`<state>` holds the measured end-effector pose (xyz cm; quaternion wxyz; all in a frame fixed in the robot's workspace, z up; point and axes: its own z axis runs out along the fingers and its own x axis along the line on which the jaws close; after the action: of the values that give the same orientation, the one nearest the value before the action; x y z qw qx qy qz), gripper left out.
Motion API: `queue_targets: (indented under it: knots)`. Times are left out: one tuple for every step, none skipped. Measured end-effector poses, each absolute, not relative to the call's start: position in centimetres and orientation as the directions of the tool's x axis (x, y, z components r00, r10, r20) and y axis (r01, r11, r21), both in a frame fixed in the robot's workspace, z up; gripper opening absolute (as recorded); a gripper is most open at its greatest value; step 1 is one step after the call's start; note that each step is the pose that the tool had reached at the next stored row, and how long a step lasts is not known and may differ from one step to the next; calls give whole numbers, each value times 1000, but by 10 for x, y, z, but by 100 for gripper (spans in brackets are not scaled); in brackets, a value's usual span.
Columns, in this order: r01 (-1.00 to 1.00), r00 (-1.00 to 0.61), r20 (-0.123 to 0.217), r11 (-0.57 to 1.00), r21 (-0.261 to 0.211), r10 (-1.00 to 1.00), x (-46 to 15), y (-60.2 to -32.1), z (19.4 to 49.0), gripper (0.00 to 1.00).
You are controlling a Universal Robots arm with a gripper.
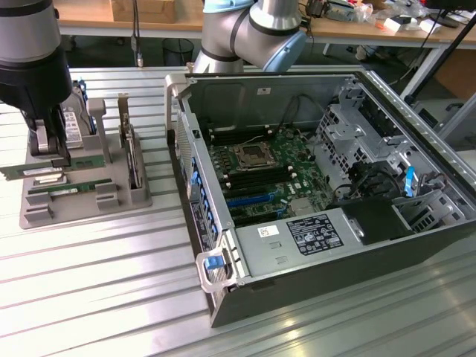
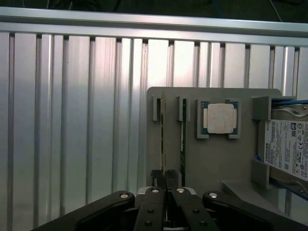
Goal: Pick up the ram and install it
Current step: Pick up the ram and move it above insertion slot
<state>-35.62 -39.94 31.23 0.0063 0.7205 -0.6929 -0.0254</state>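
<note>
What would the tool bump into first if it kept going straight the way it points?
Probably the ram standing in the grey holder; the shut tool seems to touch it.

Our gripper (image 2: 164, 176) sits over the tray (image 2: 211, 161), closed on the ram (image 2: 162, 139) standing in it. A second stick (image 2: 183, 139) stands just beside, the CPU (image 2: 220, 118) lies beyond that, and the computer case (image 1: 312, 186) is well apart.
</note>
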Motion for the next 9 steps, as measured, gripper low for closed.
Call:
queue_targets:
  knots:
    - [-998, 38, -28, -40, 44, -999, -356, -399, 313, 12]
    - [-998, 38, -28, -40, 44, -999, -356, -399, 314, 12]
    - [-998, 38, -28, -40, 44, -999, -356, -399, 314, 12]
    - [-998, 38, -28, -40, 44, -999, -356, -399, 315, 12]
    - [-998, 38, -28, -40, 44, -999, -356, -399, 316, 12]
    - [-998, 38, -28, -40, 44, -999, -356, -399, 317, 12]
    - [-998, 38, -28, -40, 44, -999, -356, -399, 318, 12]
    - [-998, 38, -28, -40, 44, -999, -356, -399, 320, 12]
    - [-998, 38, -28, -40, 44, -999, -356, -399, 321, 12]
